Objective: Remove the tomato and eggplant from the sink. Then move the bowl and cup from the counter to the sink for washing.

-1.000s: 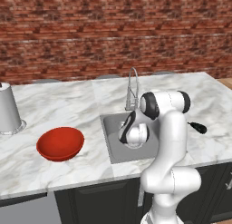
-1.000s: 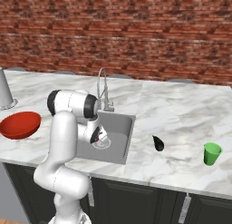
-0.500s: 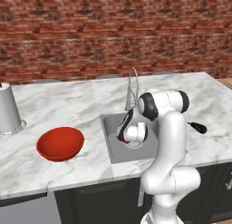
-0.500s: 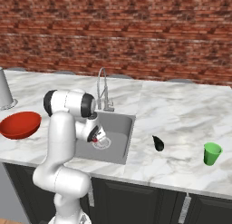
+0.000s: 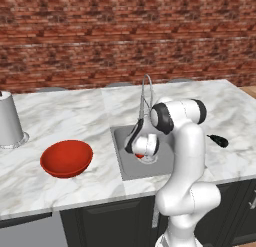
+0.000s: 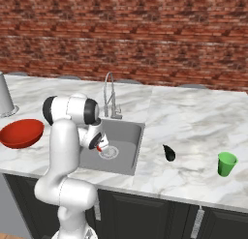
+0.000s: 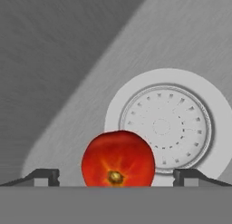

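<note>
the two-finger gripper hung low in the grey square sink, fingers spread wide either side of the shiny red tomato, placed to close on it.

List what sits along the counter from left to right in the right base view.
grey canister → bowl → faucet at the sink → eggplant → green cup

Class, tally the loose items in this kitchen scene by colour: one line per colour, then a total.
Red: 2, the bowl and the tomato
Black-purple: 1, the eggplant
Green: 1, the cup
Grey: 1, the canister
Total: 5
</note>
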Robot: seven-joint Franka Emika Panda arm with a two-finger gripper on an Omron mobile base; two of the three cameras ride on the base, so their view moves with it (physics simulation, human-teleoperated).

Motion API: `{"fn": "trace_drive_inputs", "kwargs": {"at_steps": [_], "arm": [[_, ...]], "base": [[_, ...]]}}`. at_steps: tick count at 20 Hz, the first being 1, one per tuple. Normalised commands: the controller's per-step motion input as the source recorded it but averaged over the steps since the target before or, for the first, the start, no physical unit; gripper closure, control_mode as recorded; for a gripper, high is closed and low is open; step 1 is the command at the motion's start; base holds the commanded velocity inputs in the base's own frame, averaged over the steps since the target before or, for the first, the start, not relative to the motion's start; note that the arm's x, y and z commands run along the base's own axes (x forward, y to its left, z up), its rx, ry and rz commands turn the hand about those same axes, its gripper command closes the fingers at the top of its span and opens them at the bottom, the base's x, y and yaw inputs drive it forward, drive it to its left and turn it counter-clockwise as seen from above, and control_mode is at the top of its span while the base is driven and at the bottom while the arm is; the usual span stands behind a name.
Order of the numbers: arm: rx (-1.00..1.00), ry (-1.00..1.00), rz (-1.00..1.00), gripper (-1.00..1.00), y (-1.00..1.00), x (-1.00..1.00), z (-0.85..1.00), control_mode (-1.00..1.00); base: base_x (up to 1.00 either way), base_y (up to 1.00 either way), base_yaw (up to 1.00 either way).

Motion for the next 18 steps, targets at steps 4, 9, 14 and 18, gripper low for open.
{"fn": "trace_drive_inputs", "kwargs": {"at_steps": [4, 9, 14, 18], "arm": [[0.06, 0.07, -0.12, -1.00, 0.02, -0.03, 0.00, -1.00], [0.04, 0.07, -0.13, -1.00, 0.01, -0.01, -0.01, -1.00], [0.02, 0.05, -0.13, -1.00, 0.01, 0.00, -0.05, -1.00], [0.04, 0.03, -0.09, -1.00, 0.09, 0.01, -0.08, -1.00]], "base": [[0.00, 0.00, 0.00], [0.00, 0.00, 0.00], [0.00, 0.00, 0.00], [0.00, 0.00, 0.00]]}}
